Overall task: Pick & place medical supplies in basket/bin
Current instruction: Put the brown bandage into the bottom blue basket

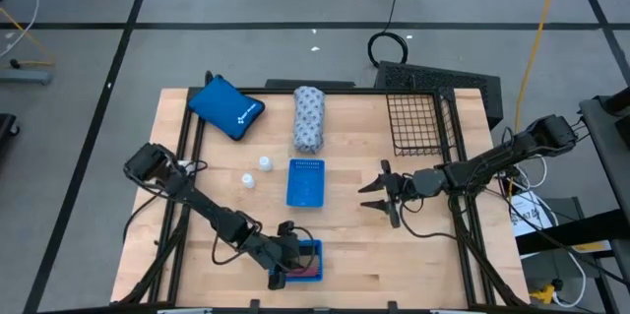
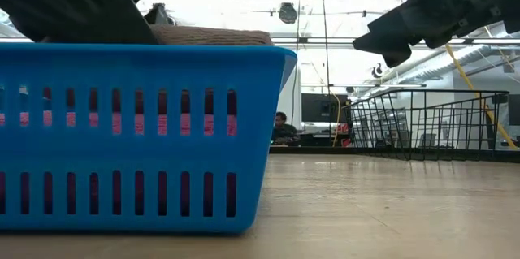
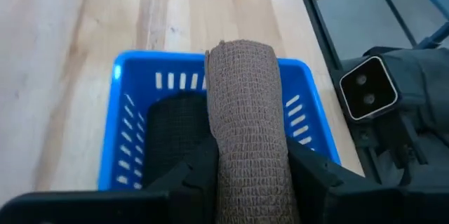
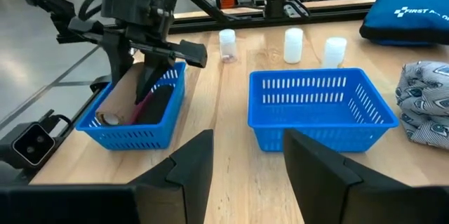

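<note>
My left gripper (image 3: pixel 249 150) is shut on a brown bandage roll (image 3: pixel 242 90) over a blue tray (image 1: pixel 311 252) near the table's front edge. A black block (image 3: pixel 172 136) and a pink one (image 4: pixel 142 104) lie in that tray. My right gripper (image 4: pixel 242 161) hangs open and empty right of centre. Three white bottles (image 4: pixel 293 43) stand on the table beyond a second blue tray (image 4: pixel 319 104). The grey-patterned white roll (image 1: pixel 308 117) lies on its side at the back. The black wire basket (image 1: pixel 423 122) stands at the back right. My left gripper pinches the brown roll's two long sides (image 3: pixel 247 171) between its fingers (image 3: pixel 193 175), at the roll's upper end. The fingers slant down from the table's left and lie along the roll. The roll tilts, its lower end (image 4: pixel 106 119) down inside the tray.
A blue first-aid pouch (image 1: pixel 226 107) lies at the back left. A person (image 2: pixel 283 129) sits in the room behind the table. Bare wood lies between the two trays and in front of my right gripper.
</note>
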Controlling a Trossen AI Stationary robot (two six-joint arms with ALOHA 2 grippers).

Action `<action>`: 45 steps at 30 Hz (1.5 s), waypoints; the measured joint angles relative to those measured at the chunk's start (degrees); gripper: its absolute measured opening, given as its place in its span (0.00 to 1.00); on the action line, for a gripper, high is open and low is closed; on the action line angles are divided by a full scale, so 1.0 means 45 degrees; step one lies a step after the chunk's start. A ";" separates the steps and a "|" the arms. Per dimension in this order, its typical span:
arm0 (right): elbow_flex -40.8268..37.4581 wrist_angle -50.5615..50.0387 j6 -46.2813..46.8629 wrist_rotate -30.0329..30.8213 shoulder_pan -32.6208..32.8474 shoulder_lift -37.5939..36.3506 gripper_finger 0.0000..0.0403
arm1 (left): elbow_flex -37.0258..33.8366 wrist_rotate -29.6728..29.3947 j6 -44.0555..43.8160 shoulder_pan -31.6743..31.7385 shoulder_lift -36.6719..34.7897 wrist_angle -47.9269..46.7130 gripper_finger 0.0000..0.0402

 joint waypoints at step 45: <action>0.0005 -0.0214 0.0060 -0.0019 0.0003 0.0000 0.40 | 0.0010 -0.0077 0.0005 0.0142 0.0241 0.0549 0.68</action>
